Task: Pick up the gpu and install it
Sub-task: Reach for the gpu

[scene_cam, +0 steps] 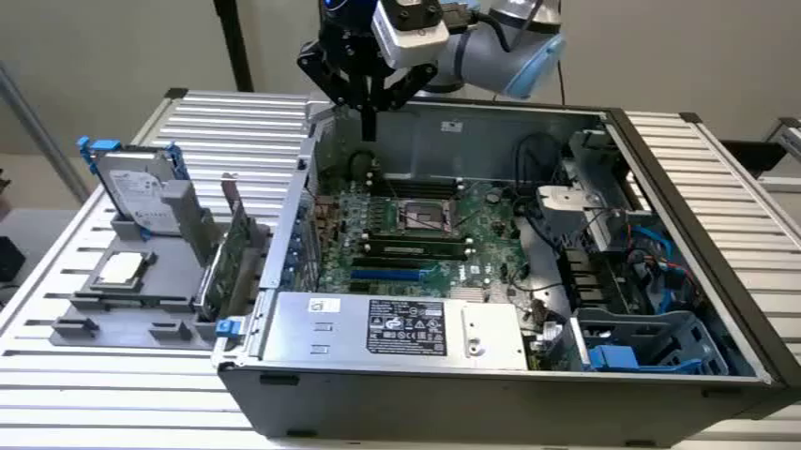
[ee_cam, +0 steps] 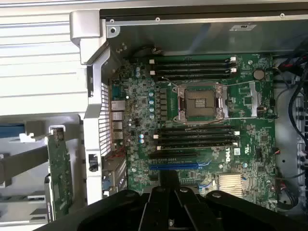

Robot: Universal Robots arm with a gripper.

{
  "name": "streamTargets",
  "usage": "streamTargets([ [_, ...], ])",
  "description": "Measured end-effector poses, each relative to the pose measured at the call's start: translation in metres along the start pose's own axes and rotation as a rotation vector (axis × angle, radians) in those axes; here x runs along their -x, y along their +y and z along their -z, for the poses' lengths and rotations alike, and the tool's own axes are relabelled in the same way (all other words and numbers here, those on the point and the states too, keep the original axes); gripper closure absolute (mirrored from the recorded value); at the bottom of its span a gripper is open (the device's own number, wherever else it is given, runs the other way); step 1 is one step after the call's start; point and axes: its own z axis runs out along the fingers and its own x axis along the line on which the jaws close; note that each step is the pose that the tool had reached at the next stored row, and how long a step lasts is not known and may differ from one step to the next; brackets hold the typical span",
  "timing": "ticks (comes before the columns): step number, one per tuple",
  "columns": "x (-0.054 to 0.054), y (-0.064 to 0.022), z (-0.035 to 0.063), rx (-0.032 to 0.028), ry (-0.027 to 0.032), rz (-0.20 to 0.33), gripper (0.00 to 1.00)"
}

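One gpu (scene_cam: 233, 262) stands on edge in a grey holder (scene_cam: 119, 305) at the lower left of the exterior view. It sits just outside the open computer case (scene_cam: 501, 375) and well apart from the gripper (scene_cam: 370, 127). The gripper hangs at the upper centre of that frame, above the case's far wall, its claw apparently pressed together and pinching nothing. In the wrist view the card's green face shows beside the case's perforated rear panel (ee_cam: 103, 130). A thin, stiff board of this kind is likely light but fragile, and its soldered parts and edge contacts should not be squeezed. The bare upper edge, or the end by the metal bracket, looks the safest hold, with the pinch across the card's thickness. Inside the case the motherboard (scene_cam: 414, 225) lies exposed, its blue slot (scene_cam: 394, 275) free of any card. A silver hard drive (scene_cam: 135, 187) in a blue frame stands just beyond the card, toward the upper left of the exterior view. The card's bracket is hard to make out against the case wall, its lower edge is sunk in the holder, and its far face cannot be seen. In the wrist view the gripper's dark body covers part of the motherboard and one end of the card.
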Motion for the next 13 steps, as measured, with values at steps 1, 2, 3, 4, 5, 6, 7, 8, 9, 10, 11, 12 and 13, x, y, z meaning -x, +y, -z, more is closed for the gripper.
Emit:
streamTargets([
  [1, 0.0, 0.0, 0.0, 0.0, 0.0, 0.0, 1.0],
  [2, 0.0, 0.0, 0.0, 0.0, 0.0, 0.0, 1.0],
  [3, 0.0, 0.0, 0.0, 0.0, 0.0, 0.0, 1.0],
  [4, 0.0, 0.0, 0.0, 0.0, 0.0, 0.0, 1.0],
  [5, 0.0, 0.0, 0.0, 0.0, 0.0, 0.0, 1.0],
  [6, 0.0, 0.0, 0.0, 0.0, 0.0, 0.0, 1.0],
  [7, 0.0, 0.0, 0.0, 0.0001, 0.0, 0.0, 1.0],
  [8, 0.0, 0.0, 0.0, 0.0, 0.0, 0.0, 1.0],
  [9, 0.0, 0.0, 0.0, 0.0001, 0.0, 0.0, 1.0],
  [10, 0.0, 0.0, 0.0, 0.0001, 0.0, 0.0, 1.0],
  [11, 0.0, 0.0, 0.0, 0.0, 0.0, 0.0, 1.0],
  [12, 0.0, 0.0, 0.0, 0.0006, 0.0001, 0.0, 1.0],
  [13, -0.0001, 0.0, 0.0, 0.0013, 0.0001, 0.0, 1.0],
])
